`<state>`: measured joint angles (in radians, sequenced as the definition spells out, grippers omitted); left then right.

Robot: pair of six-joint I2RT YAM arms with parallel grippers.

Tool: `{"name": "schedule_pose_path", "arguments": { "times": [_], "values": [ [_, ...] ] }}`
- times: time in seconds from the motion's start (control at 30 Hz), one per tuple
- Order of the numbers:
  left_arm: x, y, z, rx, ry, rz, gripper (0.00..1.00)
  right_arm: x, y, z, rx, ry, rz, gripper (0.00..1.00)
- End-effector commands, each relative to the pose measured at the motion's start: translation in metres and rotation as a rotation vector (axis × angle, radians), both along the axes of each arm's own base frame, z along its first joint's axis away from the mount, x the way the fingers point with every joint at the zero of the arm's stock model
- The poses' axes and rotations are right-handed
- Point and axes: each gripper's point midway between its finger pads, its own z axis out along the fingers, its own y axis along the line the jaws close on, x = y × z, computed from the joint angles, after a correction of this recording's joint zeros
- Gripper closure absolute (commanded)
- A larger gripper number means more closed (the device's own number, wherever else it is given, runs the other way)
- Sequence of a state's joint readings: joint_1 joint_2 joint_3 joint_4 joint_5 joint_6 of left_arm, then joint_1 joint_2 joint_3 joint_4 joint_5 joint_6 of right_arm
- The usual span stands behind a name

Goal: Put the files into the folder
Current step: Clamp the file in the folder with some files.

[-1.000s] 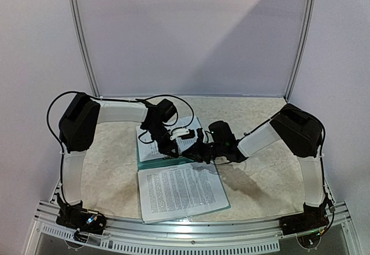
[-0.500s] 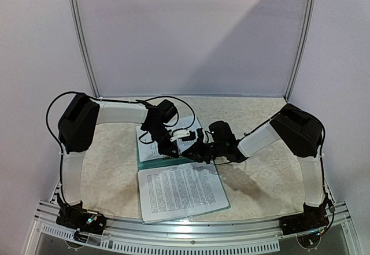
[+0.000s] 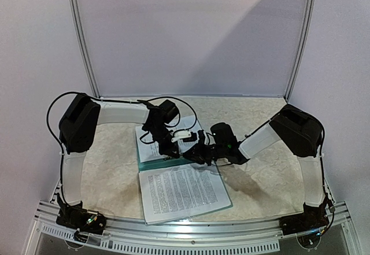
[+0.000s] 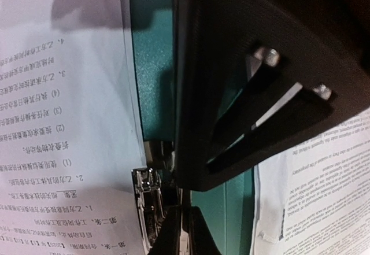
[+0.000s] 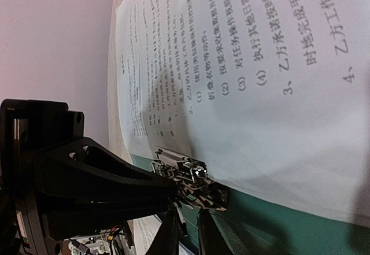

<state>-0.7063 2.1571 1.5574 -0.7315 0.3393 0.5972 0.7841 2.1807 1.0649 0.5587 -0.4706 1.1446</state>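
Left claw (image 4: 184,235): fingers pressed together, closed. Tips sit right at the silver clip (image 5: 188,180) in the folder's spine area. Can't tell whether they actually pinch the clip or just rest against it.

Right claw (image 5: 188,223): only the finger ends show at the bottom edge of its own view, so I can't tell if it's open or closed. Tips are just beside the same clip, on the other side from the left claw, and the 2 claws are nearly touching.

Clip is mounted on the teal folder (image 4: 153,64), at the edge of a printed sheet.

Files (image 5: 260,93): white sheets with dense black text lying flat inside the open folder. 1 sheet runs up to the clip, and teal shows past its edge. In the left wrist view there is paper on both sides of the teal strip.

Top view: folder lies open mid-surface (image 3: 272,168). The far half is under both claws, and the near half, toward the arm bases, is covered by printed sheets.
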Motion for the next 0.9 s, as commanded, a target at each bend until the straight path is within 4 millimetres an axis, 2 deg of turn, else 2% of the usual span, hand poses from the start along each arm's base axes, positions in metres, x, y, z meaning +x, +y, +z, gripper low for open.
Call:
{"name": "schedule_pose_path", "arguments": {
  "times": [0.0, 0.27, 0.37, 0.6, 0.73, 0.87],
  "values": [
    [-0.029, 0.011, -0.046, 0.131, 0.096, -0.027, 1.0, -0.03, -0.037, -0.061, -0.154, 0.21, -0.043, 0.87],
    [-0.03, 0.011, -0.048, 0.134, 0.11, -0.033, 1.0, -0.014, -0.013, 0.006, 0.049, 0.123, -0.036, 0.83],
    [-0.031, 0.011, -0.049, 0.136, 0.114, -0.034, 1.0, -0.011, -0.013, 0.017, 0.057, 0.113, -0.05, 0.83],
    [-0.033, 0.011, -0.051, 0.136, 0.121, -0.035, 1.0, -0.004, -0.016, 0.032, 0.055, 0.073, -0.08, 0.82],
    [-0.033, 0.011, -0.051, 0.134, 0.123, -0.036, 1.0, 0.0, -0.021, 0.026, 0.02, 0.072, -0.112, 0.78],
    [-0.033, 0.011, -0.051, 0.133, 0.122, -0.036, 1.0, 0.005, -0.022, 0.014, -0.036, 0.082, -0.12, 0.81]
  ]
}}
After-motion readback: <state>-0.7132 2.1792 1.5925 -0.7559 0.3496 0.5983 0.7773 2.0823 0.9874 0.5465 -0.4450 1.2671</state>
